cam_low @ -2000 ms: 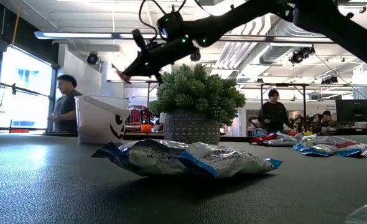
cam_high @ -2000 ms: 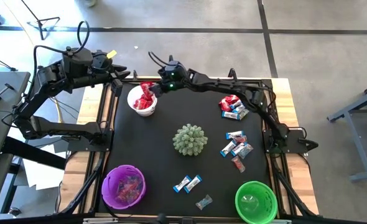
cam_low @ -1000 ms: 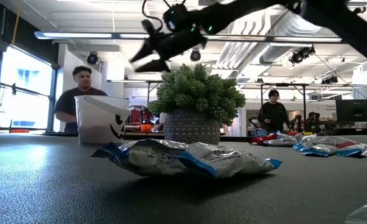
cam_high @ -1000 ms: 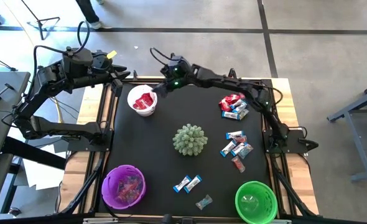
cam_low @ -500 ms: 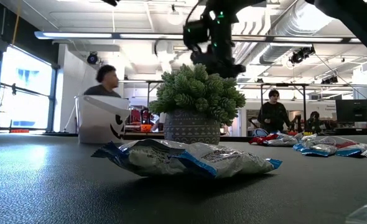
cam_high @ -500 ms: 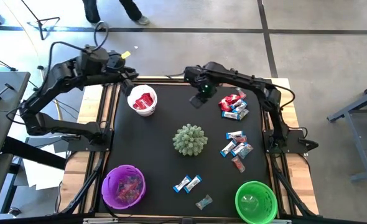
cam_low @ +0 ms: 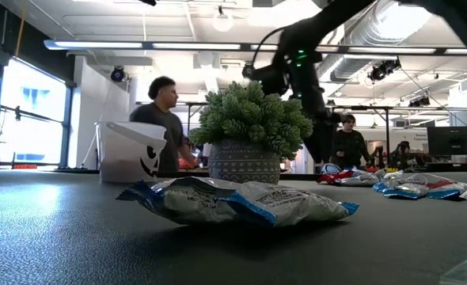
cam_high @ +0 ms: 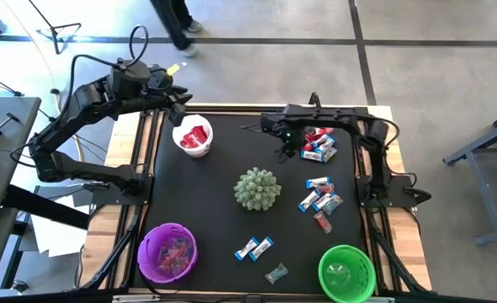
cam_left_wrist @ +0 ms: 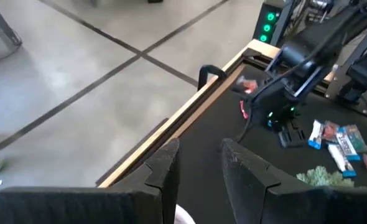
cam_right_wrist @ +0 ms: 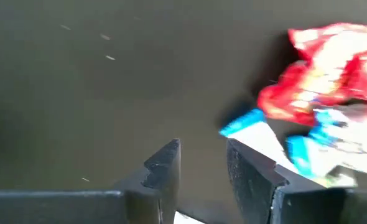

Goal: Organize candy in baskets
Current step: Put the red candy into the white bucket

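White basket (cam_high: pixel 192 135) far left holds red candy (cam_high: pixel 195 135); purple basket (cam_high: pixel 168 252) near left, bright green basket (cam_high: pixel 346 273) near right; pale-green spiky ball (cam_high: pixel 257 188) at centre; red and blue-and-silver sweets (cam_high: pixel 317 143) on the black table (cam_high: pixel 223 220)

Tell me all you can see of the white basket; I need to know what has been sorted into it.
The white basket is a small round container that looks like plastic, standing upright near the table's far left corner. The low view shows a dark face printed on its side. Red-wrapped candy lies inside; no other colour shows there. The left gripper hangs just beyond its rim, jaws apart and empty, not touching it.
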